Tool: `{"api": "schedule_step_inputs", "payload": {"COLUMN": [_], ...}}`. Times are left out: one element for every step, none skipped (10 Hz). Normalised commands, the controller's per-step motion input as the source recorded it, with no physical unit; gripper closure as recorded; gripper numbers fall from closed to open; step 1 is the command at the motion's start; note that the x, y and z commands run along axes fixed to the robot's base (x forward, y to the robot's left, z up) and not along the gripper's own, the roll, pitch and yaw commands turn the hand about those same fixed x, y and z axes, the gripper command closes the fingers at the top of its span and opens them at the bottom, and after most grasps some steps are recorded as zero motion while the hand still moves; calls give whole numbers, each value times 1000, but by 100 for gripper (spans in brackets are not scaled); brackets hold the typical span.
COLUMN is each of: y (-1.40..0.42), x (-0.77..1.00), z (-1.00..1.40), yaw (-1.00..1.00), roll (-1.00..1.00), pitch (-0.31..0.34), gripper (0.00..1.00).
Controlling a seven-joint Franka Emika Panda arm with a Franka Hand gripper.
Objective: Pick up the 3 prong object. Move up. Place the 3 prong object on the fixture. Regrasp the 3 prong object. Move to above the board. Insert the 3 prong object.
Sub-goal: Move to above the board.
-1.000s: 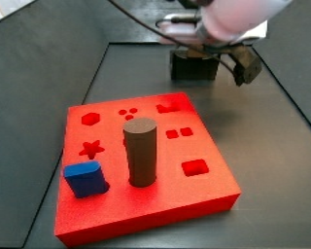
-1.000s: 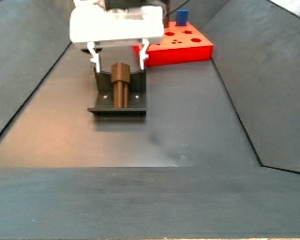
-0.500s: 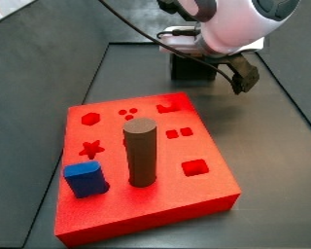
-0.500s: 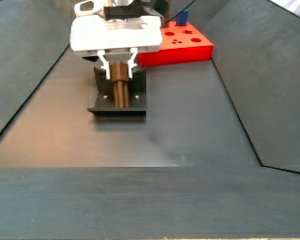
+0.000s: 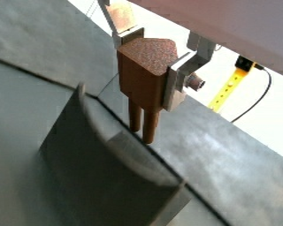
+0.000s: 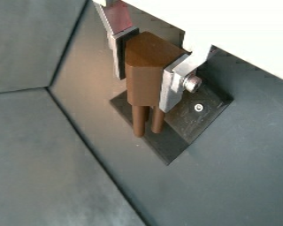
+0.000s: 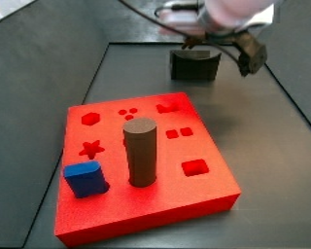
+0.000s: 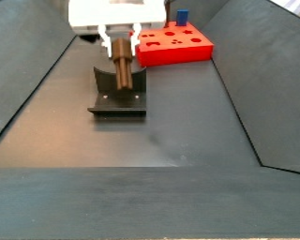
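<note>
My gripper (image 5: 150, 66) is shut on the 3 prong object (image 5: 141, 78), a brown block whose prongs hang down past the silver fingers (image 5: 179, 75). Both wrist views show it held just above the dark fixture (image 5: 103, 172), and its base plate (image 6: 201, 119) lies under the prongs. In a side view the gripper (image 8: 119, 42) holds the object (image 8: 120, 64) upright over the fixture (image 8: 119, 99). In a side view the gripper (image 7: 239, 51) hangs beside the fixture (image 7: 194, 64) and the object is hidden. The red board (image 7: 145, 165) lies apart from it.
On the board stand a tall dark brown cylinder (image 7: 140, 154) and a blue block (image 7: 83, 179). Sloped dark walls (image 8: 27, 84) enclose the floor on both sides. A yellow strip with holes lies outside the bin.
The gripper came down onto the object lying on the fixture, shut on it, and has risen with it, so the prongs now hang above the fixture.
</note>
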Motion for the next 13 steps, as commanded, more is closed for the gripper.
{"api": "schedule_step_inputs", "payload": {"y": [-90,-86,-83,-77,-74,-69,-67,-64,-59,-56,-52,-46,-46], "x": [-125,-120,-118,-114,-113,-109,-107,-102,-99,-96,-91,-84,-75], "z": [1000,1000,1000,1000,1000,1000,1000,1000,1000,1000,1000,1000,1000], "yaw": [13,-20,-40,-54,-56,-44,-38,-21,3,22,38,53,58], "roll": [-32,-26,-25,-29,-37,-41,-38,-32,-37,-39,-40,-44,-46], "pitch": [-79,-50,-26,3,17,57,71,87,97,96,90,86,81], "gripper": [100,100,100,100,100,100,100,100,100,100,100,100,100]}}
